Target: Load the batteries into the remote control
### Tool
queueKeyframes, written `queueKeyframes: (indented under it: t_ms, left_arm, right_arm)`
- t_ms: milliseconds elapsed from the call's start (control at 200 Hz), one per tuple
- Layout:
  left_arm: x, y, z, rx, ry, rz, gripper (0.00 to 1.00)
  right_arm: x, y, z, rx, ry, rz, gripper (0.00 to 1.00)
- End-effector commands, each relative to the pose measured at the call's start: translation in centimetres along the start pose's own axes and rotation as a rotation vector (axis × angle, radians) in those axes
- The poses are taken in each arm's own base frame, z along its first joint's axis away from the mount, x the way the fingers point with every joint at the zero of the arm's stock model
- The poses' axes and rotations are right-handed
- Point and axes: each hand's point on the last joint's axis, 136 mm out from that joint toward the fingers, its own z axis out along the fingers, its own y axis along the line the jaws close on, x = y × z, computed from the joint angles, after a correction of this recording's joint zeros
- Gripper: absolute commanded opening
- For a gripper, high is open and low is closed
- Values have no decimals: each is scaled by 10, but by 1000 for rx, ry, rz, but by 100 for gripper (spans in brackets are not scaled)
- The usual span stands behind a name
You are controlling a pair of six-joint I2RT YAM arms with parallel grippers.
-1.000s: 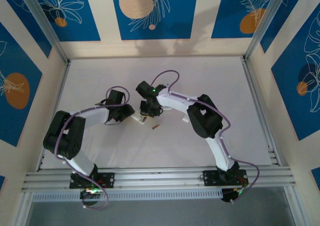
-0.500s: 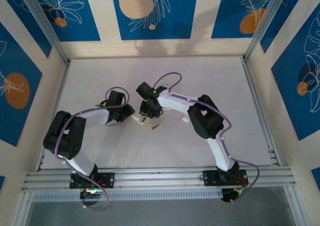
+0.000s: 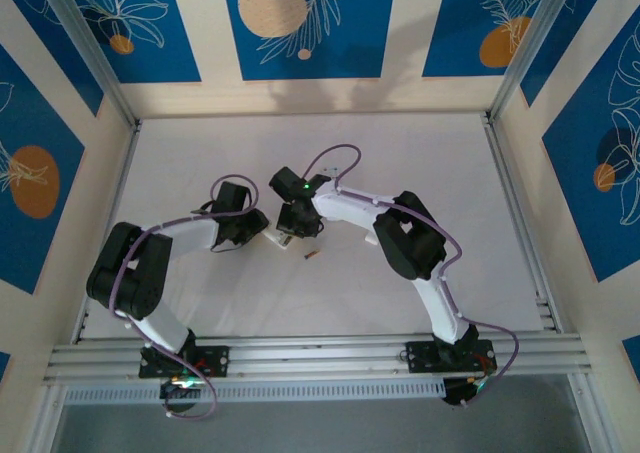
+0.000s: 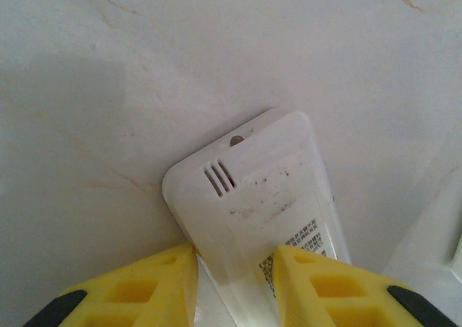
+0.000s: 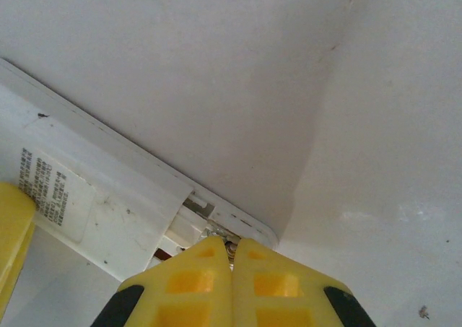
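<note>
Now the left pincer (image 4: 232, 260) clamps the remote control (image 4: 253, 190) on the desk (image 3: 420, 163), while the clenched right pincer (image 5: 232, 253) presses at its open battery bay (image 5: 184, 233); an off-centre push could twist the remote loose. One battery (image 3: 310, 256) lies nearby.

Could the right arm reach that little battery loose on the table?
Probably yes: the battery lies uncovered on bare table near the right claw, which is shut at the remote's end and must open first.
</note>
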Motion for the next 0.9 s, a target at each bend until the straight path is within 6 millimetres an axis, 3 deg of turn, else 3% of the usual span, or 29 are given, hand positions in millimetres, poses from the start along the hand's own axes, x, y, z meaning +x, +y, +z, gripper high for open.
queueKeyframes:
  t_ms: [0, 190, 495, 895]
  left_arm:
    - [20, 10, 4, -32, 50, 10, 32]
    - [18, 10, 3, -42, 43, 8, 33]
    - [19, 13, 7, -47, 36, -29, 32]
    - [18, 17, 7, -63, 23, -48, 32]
  right_arm:
    - [62, -50, 35, 211, 206, -34, 0]
    - [71, -53, 26, 215, 238, 7, 0]
    - [88, -67, 37, 241, 316, 170, 0]
    - [101, -87, 24, 281, 318, 306, 0]
